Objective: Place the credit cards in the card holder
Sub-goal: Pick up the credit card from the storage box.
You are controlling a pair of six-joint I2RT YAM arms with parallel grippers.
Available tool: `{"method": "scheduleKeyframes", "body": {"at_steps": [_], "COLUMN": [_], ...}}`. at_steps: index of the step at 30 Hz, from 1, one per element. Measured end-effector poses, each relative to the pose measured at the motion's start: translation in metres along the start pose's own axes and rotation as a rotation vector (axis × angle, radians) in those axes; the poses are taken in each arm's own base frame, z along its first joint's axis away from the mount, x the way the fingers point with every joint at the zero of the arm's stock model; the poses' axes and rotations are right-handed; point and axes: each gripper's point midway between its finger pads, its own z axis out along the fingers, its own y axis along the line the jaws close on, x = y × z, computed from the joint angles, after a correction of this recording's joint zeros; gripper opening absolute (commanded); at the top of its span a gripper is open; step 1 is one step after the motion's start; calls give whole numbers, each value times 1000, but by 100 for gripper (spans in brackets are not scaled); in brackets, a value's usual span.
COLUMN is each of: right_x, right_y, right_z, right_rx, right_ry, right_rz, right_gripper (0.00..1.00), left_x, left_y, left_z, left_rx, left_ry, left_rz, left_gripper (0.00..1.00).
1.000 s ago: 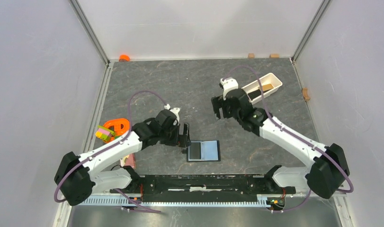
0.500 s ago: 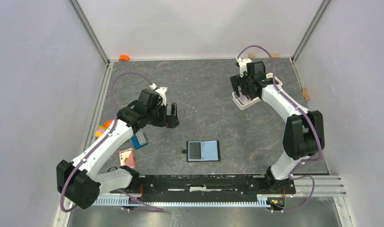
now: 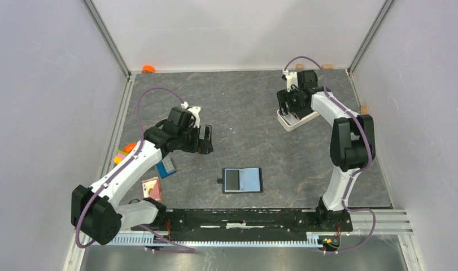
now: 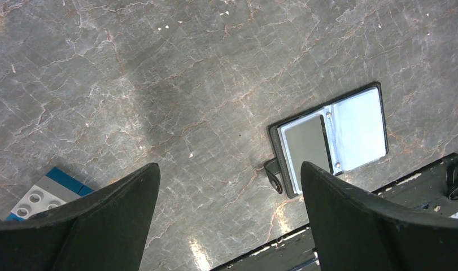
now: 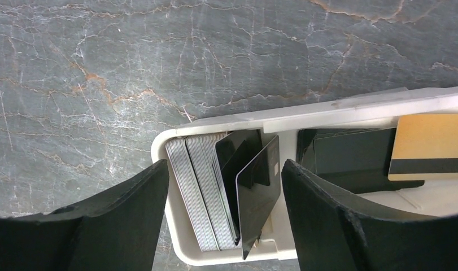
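Left arm (image 3: pixel 127 169) bent, left fingers (image 4: pixel 91 226) spread wide; right arm (image 3: pixel 326 107) extended, right fingers (image 5: pixel 102 226) apart.

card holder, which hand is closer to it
Left. The left hand hovers beyond the card holder, to its left; the right hand is farther off, over the white tray at far right.

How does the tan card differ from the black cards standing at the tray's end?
The tan card is orange-tan with a dark stripe; the black cards show no stripe. The tan card lies flat further along the white tray; the black cards stand on edge, leaning, at its rounded end. Both sit in the tray.
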Motion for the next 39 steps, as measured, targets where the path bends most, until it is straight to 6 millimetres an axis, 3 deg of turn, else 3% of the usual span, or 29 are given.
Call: {"method": "scheduleKeyframes", "body": {"at_steps": [12, 27, 34, 39], "right_x": [3, -6, -7, -7], "right_y": [19, 23, 23, 22], "right_z": [1, -14, -17, -17], "right_rx": [-132, -151, -153, -147], "right_ry": [12, -17, -23, -21], "right_rz": [19, 27, 27, 29], "right_gripper": [65, 62, 51, 48], "left_x": [3, 4, 4, 4], "left_y": [1, 2, 2, 2], "left_z": [1, 2, 2, 2], "left_rx": [-2, -3, -3, -3], "left_ry": [7, 10, 10, 10], "left_rz": [5, 5, 5, 5], "left_gripper": [100, 100, 100, 100]}}
